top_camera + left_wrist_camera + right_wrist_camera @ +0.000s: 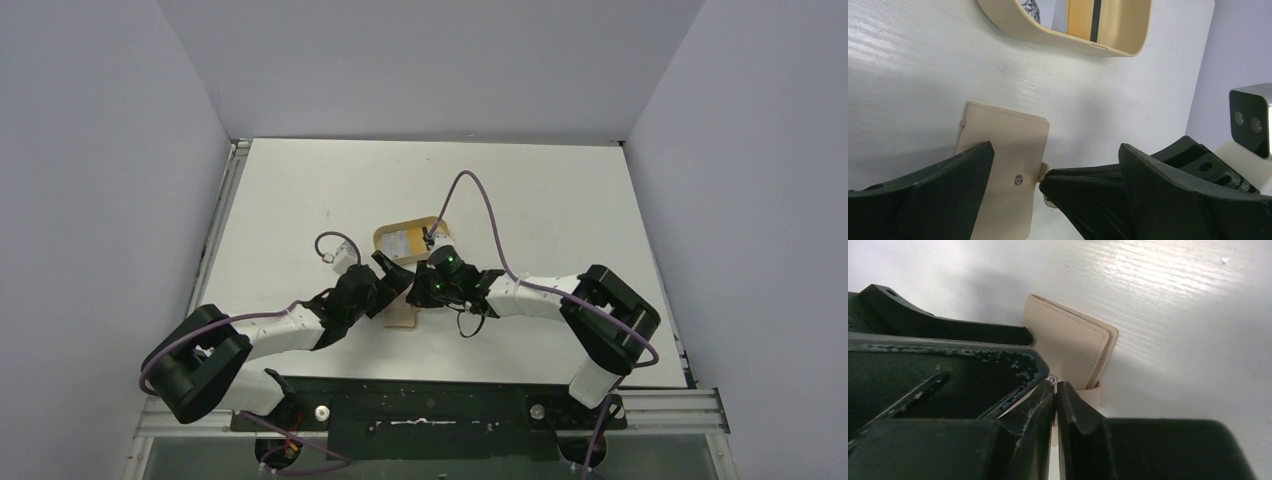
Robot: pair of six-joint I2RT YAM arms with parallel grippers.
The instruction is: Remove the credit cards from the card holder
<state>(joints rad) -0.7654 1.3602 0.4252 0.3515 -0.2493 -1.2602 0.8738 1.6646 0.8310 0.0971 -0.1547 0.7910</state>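
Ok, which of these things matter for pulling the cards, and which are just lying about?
Job: card holder, closed; its strap tab, pinched by the right gripper; left gripper, jaws open astride the holder.
Lying about: oval tray; flat cards in it, origin unclear; purple cables.

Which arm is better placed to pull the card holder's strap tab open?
Right: the right gripper is shut, tips at the strap tab of the card holder. The left gripper hangs open over it.
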